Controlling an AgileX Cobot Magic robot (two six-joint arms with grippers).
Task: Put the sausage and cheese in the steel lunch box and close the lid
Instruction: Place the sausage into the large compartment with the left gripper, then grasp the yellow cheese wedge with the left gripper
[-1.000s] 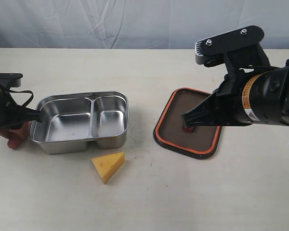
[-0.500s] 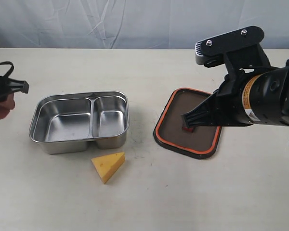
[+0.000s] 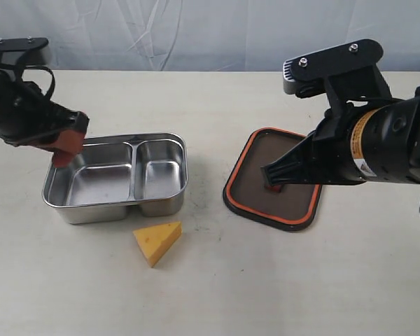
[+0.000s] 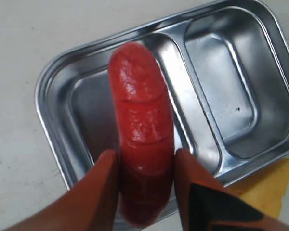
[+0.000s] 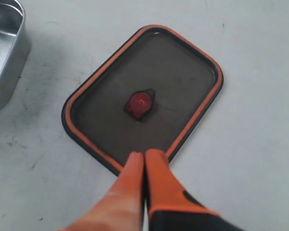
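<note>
My left gripper (image 3: 64,143) is shut on the red-brown sausage (image 4: 142,130), holding it above the left rim of the steel lunch box (image 3: 169,140). Seen from the left wrist, the sausage hangs over the large compartment of the lunch box (image 4: 50,79), which holds nothing. The yellow cheese (image 3: 157,241) wedge lies on the table just in front of the box, and one corner of the cheese (image 4: 267,190) shows in the left wrist view. The dark lid (image 3: 255,183) with its orange rim lies flat to the right. My right gripper (image 5: 144,156) hovers shut over the edge of the lid (image 5: 173,72), holding nothing.
The cream table (image 3: 217,294) carries only these things and a small red piece on the lid. A pale backdrop (image 3: 196,31) runs along the far edge. The bulky right arm (image 3: 378,140) hangs over the table's right side and covers part of the lid.
My left gripper has risen from the table left of the box and swung right, carrying the sausage over the box's left rim. The right arm has stayed still.
</note>
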